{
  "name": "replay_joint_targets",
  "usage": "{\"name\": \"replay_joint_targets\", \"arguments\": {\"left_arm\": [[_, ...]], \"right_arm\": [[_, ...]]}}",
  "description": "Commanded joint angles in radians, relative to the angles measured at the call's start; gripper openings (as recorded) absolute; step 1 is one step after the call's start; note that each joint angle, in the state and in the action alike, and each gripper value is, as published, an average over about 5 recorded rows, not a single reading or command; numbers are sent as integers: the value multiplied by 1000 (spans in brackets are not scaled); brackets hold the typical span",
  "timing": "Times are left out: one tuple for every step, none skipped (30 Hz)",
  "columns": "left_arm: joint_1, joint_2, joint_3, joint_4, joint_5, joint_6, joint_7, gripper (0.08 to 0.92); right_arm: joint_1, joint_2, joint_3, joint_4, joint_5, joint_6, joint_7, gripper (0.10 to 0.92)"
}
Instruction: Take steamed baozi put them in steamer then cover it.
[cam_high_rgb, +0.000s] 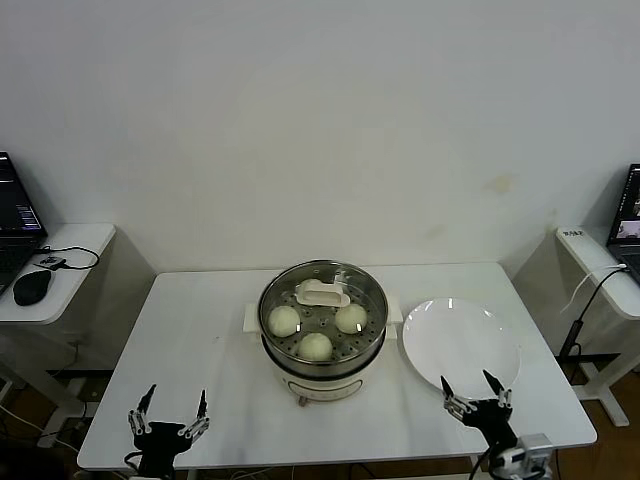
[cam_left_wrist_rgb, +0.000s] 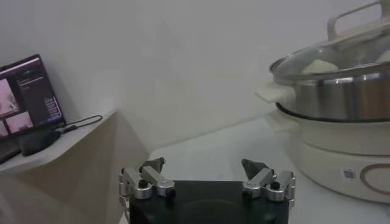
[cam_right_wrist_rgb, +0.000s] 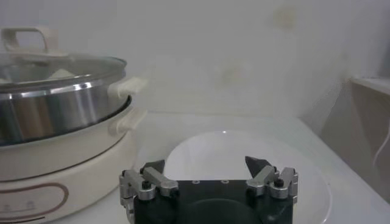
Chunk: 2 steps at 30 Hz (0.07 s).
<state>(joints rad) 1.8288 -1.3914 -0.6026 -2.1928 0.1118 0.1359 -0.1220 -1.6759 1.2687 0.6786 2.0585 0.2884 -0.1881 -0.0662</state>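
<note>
1. Round glass cover (cam_high_rgb: 322, 293) sits on the shiny steel steamer (cam_high_rgb: 322, 358); three cream-white baozi (cam_high_rgb: 315, 345) show inside.
2. Left gripper (cam_high_rgb: 168, 410) and right gripper (cam_high_rgb: 478, 392) hover wide open, empty, near the table's front edge.
3. Best: check the lid sits level.

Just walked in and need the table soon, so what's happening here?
Nothing is being handled right now. The steamer sits mid-table with its glass cover on, and three baozi show through it. The white plate beside it is bare. The left hand and right hand are both open and empty at the table's near edge.
</note>
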Motion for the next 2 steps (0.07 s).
{"name": "replay_joint_targets", "arguments": {"left_arm": [[22, -13, -3, -26, 0, 17, 18, 823], [23, -15, -6, -28, -1, 19, 21, 823]], "right_arm": [[-1, -1, 9, 20, -16, -20, -21, 823], [-1, -2, 9, 20, -17, -20, -24, 823]]}}
